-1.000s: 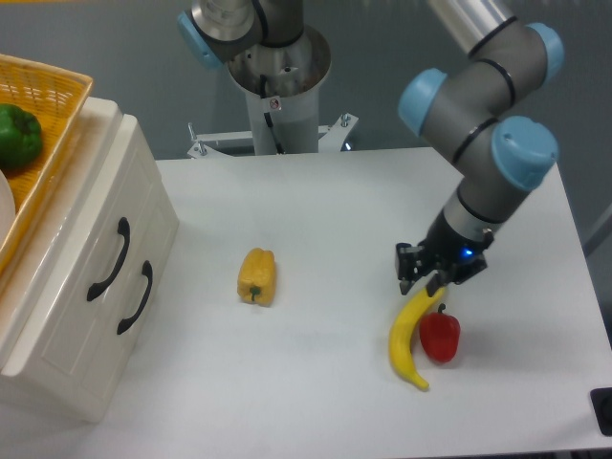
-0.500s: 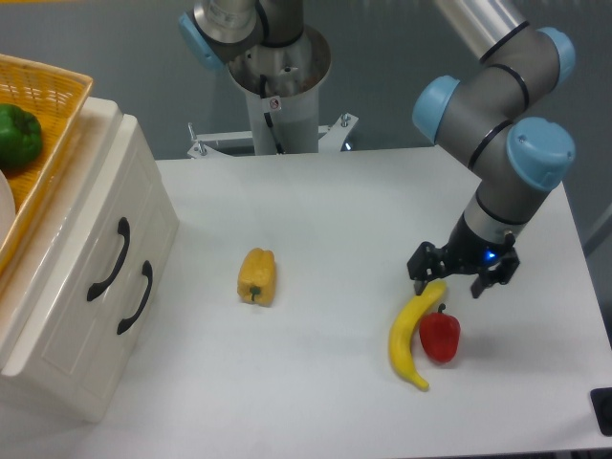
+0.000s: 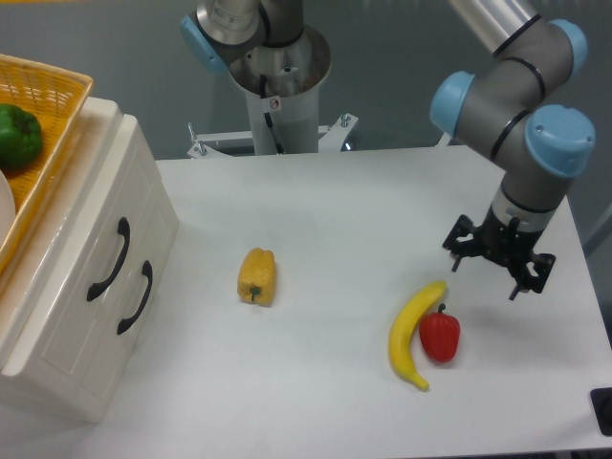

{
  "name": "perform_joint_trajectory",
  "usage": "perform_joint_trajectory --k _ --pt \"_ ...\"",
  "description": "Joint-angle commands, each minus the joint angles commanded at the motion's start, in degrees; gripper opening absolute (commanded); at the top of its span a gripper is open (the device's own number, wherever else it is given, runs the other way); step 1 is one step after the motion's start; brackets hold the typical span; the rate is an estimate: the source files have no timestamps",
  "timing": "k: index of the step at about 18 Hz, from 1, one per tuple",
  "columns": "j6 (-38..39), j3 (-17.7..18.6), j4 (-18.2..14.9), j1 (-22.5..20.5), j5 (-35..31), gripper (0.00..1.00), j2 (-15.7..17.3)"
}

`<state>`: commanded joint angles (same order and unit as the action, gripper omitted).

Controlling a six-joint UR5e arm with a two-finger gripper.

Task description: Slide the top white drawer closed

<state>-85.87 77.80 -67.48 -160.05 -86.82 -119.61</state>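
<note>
The white cabinet (image 3: 72, 277) stands at the left edge of the table (image 3: 335, 201). The top white drawer (image 3: 91, 244), upper of two, carries a black curved handle and appears flush with the cabinet front; the oblique view makes this hard to confirm. The lower drawer (image 3: 120, 316) sits directly below with a matching handle. Drawer contents are not visible.

A yellow wicker basket (image 3: 43, 124) rests on the cabinet top and holds a green pepper (image 3: 17, 136). A small label on the robot base column (image 3: 277, 86) is too small to read.

The arm reaches over the right side of the table, wrist pointing down. The gripper (image 3: 497, 266) hovers above the table with fingers spread apart, holding nothing. A banana (image 3: 411, 335) and a red pepper (image 3: 440, 337) lie touching, near the gripper. A yellow pepper (image 3: 256, 275) lies mid-table.
</note>
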Motion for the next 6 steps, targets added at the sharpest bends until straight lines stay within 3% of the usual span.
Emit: perform_joint_trajectory --k 4,6 --pt "-5.53 -6.07 -7.56 0.09 -2.65 1.0 -2.38" --pt "-5.63 -7.3 -8.98 0.0 -2.83 1.0 -2.9"
